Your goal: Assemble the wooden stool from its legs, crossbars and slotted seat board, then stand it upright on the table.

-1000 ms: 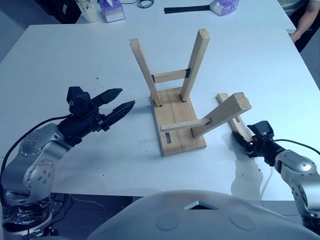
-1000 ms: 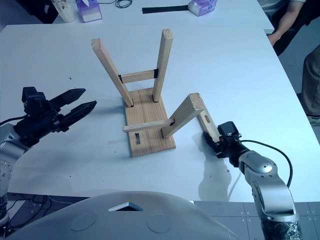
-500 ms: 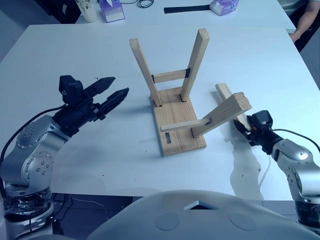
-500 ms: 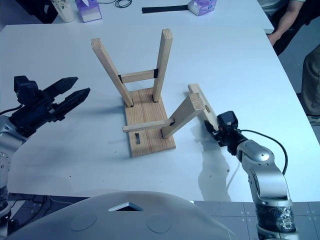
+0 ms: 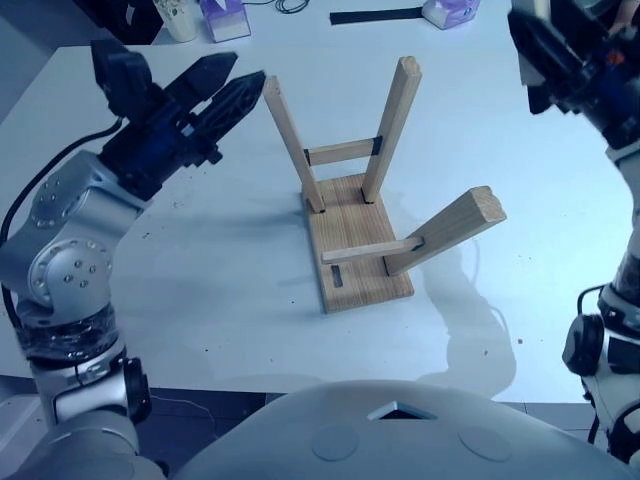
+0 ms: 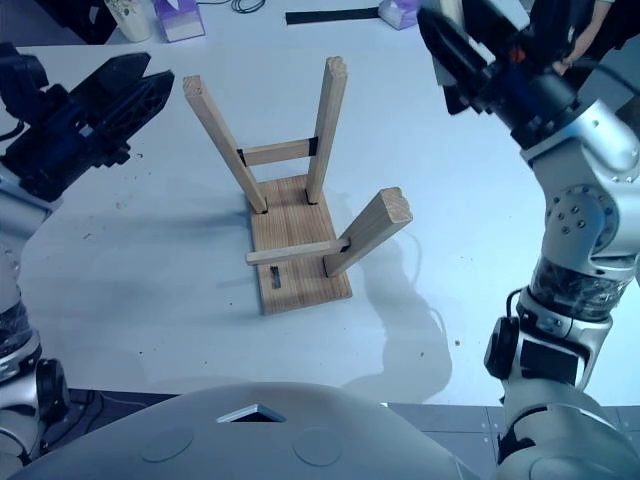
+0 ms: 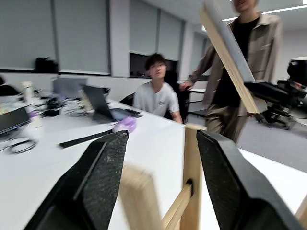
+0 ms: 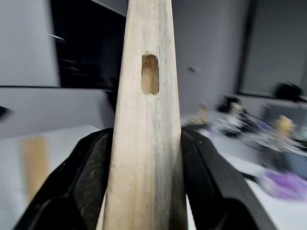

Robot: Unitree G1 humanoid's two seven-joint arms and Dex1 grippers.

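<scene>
While clamped on a slotted wooden leg (image 8: 146, 120), right gripper (image 8: 144, 163) is holding it aloft.
Left gripper (image 5: 238, 80) is hovering, fingers (image 7: 103, 182) spread, beside the top of one upright leg (image 5: 290, 140); that, a second upright leg (image 5: 390, 130) and a leaning leg (image 5: 450, 228) are sitting on the seat board (image 5: 360, 265), flat on the table (image 5: 200, 250).

Lighting bright and even, from overhead. The white table (image 5: 200, 300) carries soft, pale shadows beside the seat board (image 5: 355, 250) and the leaning leg (image 5: 450, 228), heaviest toward the robot's right. A ceiling strip light (image 7: 283, 9) glares.
</scene>
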